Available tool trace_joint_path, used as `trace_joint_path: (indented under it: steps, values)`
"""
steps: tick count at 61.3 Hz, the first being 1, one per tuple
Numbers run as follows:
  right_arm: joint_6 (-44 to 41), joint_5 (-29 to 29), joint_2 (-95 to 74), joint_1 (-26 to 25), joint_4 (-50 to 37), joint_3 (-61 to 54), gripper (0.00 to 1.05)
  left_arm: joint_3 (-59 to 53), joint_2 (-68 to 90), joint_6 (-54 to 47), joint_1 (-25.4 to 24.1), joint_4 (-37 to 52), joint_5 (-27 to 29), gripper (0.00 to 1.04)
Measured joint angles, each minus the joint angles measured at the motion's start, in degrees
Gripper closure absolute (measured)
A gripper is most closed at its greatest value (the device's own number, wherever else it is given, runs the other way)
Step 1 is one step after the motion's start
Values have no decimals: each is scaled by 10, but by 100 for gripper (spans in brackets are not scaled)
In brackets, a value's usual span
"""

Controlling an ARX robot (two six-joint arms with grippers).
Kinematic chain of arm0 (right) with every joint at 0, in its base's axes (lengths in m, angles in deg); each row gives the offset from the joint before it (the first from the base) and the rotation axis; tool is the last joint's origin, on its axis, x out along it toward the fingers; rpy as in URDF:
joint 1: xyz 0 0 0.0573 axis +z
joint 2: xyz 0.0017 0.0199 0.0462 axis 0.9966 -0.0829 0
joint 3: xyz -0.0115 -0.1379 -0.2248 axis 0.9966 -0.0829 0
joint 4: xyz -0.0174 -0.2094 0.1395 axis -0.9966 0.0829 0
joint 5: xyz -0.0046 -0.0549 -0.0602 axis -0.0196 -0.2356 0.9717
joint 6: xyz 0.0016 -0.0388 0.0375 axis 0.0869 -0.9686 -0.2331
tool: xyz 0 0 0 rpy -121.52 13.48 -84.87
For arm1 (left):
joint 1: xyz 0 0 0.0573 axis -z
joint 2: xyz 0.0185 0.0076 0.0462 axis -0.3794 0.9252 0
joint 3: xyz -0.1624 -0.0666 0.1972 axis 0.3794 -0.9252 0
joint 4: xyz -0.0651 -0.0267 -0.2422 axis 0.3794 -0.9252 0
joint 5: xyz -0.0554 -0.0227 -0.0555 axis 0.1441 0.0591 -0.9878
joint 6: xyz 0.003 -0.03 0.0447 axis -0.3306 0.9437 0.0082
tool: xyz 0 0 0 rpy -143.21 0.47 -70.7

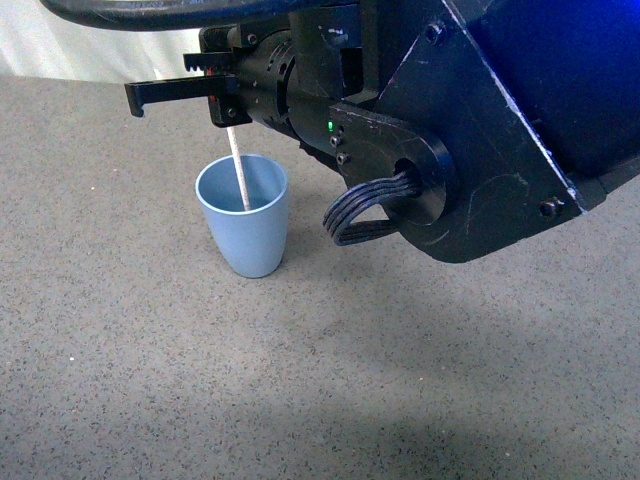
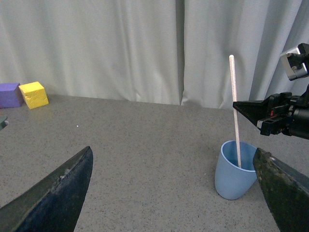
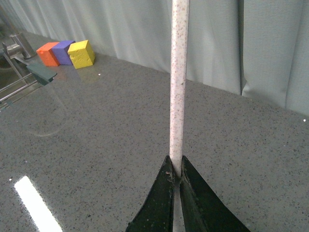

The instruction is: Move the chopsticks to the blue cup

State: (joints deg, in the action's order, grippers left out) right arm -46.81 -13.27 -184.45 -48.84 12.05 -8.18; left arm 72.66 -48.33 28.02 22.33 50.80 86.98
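The light-blue cup (image 1: pixel 243 228) stands upright on the grey speckled table; it also shows in the left wrist view (image 2: pixel 234 171). The cream-white chopstick (image 1: pixel 238 170) stands nearly upright with its lower end inside the cup. My right gripper (image 3: pixel 176 169) is shut on the chopstick (image 3: pixel 177 87) above the cup, and in the left wrist view it grips the stick (image 2: pixel 235 121) about midway up. My left gripper (image 2: pixel 171 193) is open and empty, high over the table, with the cup seen just inside one finger (image 2: pixel 285 188).
Yellow (image 2: pixel 34 94) and purple (image 2: pixel 9 94) blocks sit at the far table edge by the pale curtain; an orange block (image 3: pixel 48 53) lies beside them. A metal fixture (image 3: pixel 19 46) stands near the blocks. My right arm's bulk (image 1: pixel 450 130) fills the front view's upper right.
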Motion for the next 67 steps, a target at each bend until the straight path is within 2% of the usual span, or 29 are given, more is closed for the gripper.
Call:
trace_joint_path:
  steps: [6,11,16,25,26,27,31,35,45,51,67]
  values:
    - [10,3,4,0,-1,-14,89,0,0,0,0,0,0,7]
    - [16,19,23,-1,-12,-46,70,0,0,0,0,0,0,7]
    - [14,29,49,-1,-14,-69,57,0,0,0,0,0,0,7]
    - [14,59,109,-10,-16,-120,32,0,0,0,0,0,0,7]
    - [12,86,111,-10,-27,-125,32,0,0,0,0,0,0,7]
    - [4,106,113,-9,-39,-129,33,0,0,0,0,0,0,7]
    - [-39,258,132,-14,-125,-178,45,0,0,0,0,0,-1,7]
    - [-64,335,179,-35,-158,-246,57,0,0,0,0,0,1,7]
    - [-85,300,306,-99,-184,-372,84,0,0,0,0,0,0,7]
    - [-92,258,370,-140,-186,-451,104,0,0,0,0,0,0,7]
    - [-92,183,505,-210,-150,-555,104,0,0,0,0,0,0,7]
